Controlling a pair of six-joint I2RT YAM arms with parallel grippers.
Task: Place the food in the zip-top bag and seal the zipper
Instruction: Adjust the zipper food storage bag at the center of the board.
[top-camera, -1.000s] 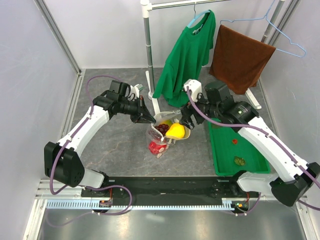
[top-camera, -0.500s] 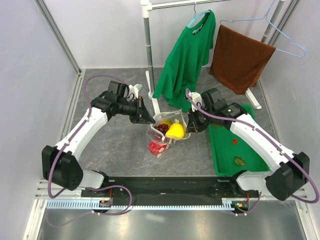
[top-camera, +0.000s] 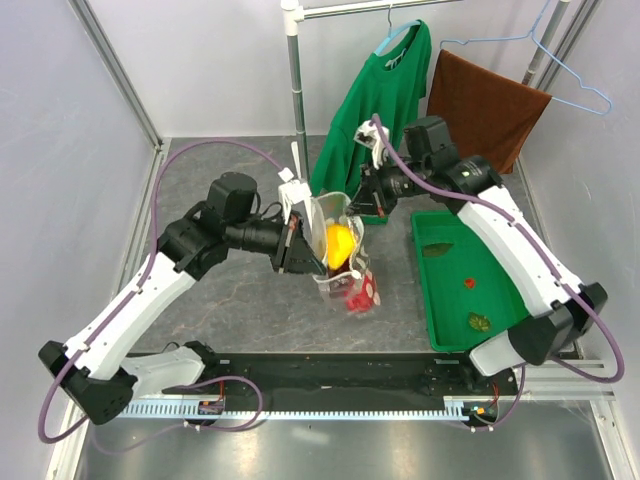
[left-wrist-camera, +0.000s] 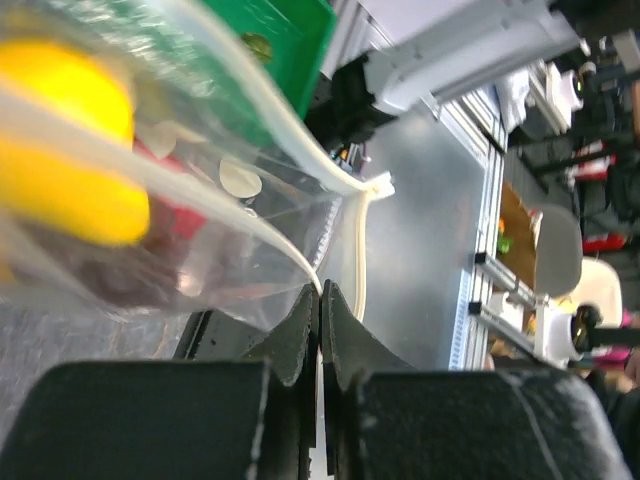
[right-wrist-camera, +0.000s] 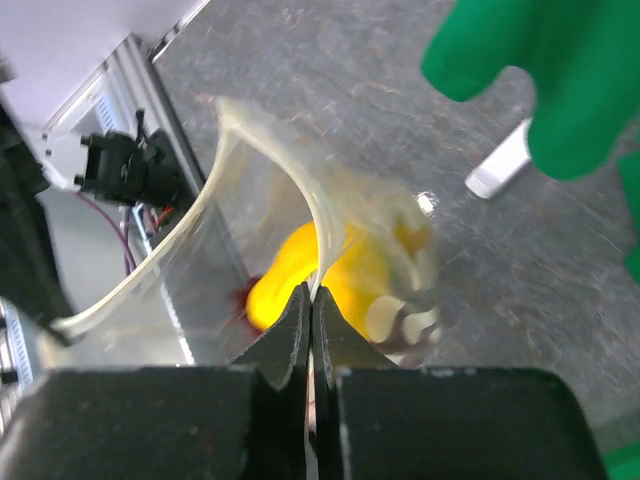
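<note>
The zip-top bag (top-camera: 343, 268), clear with white dots, hangs in the air between both grippers with its mouth open. My left gripper (top-camera: 300, 246) is shut on the near-left lip of the mouth, and the left wrist view shows its tips (left-wrist-camera: 320, 292) pinching the thin film. My right gripper (top-camera: 362, 194) is shut on the far-right lip, its tips (right-wrist-camera: 312, 292) clamped on the pale zipper (right-wrist-camera: 262, 140). Inside the bag lie the yellow-orange fruit (top-camera: 340, 240) and, lower down, the red pepper-like piece (top-camera: 357, 296). Dark shapes beside the yellow fruit (right-wrist-camera: 290, 285) are blurred.
A green tray (top-camera: 452, 305) with small scraps lies on the table to the right. A green T-shirt (top-camera: 375, 105) and a brown towel (top-camera: 480, 115) hang from the rack behind, close to my right arm. The rack's white pole (top-camera: 296, 90) stands at the back centre.
My right gripper has shut on the bag's lip. Both arms have lifted the bag off the table, so it now hangs upright. The left arm swung right, toward the centre.
</note>
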